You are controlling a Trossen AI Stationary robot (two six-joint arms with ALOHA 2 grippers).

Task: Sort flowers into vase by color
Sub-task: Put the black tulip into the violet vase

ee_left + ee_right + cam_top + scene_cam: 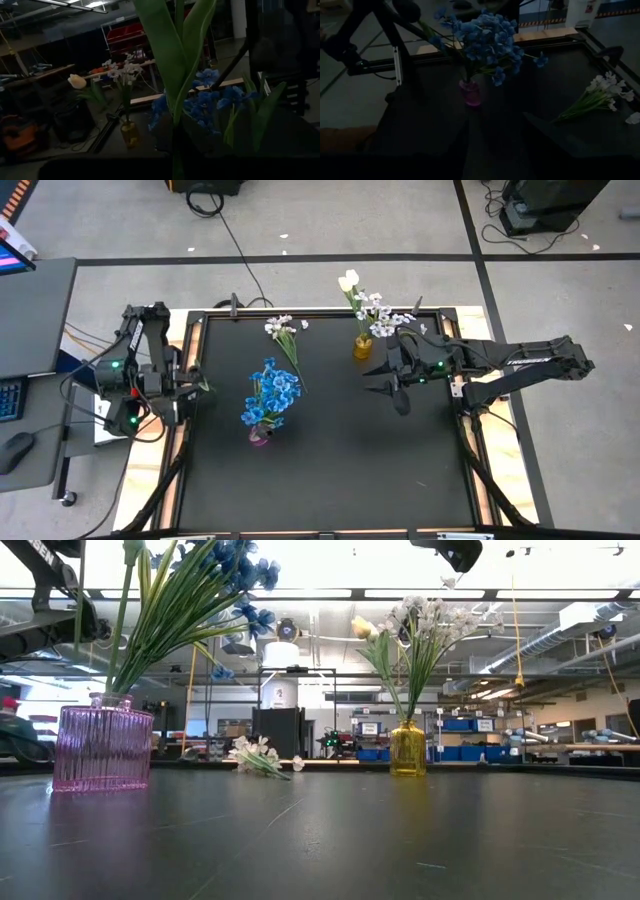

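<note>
1. A pink vase (102, 748) stands nearest on the black tabletop (330, 460), holding the blue flowers (270, 395).
2. Just beyond it, one spray of white flowers (283, 330) lies flat on the tabletop, apart from both vases.
3. A yellow vase (363, 346) at the far edge holds white blossoms and a tulip bud (348, 280).
4. The right gripper (385, 378) hovers beside the yellow vase, jaws spread wide and empty.
5. The left gripper (190, 388) waits at the tabletop's left edge, jaws closed on a green-leaved stem (175, 60) that blocks much of its wrist view.
</note>
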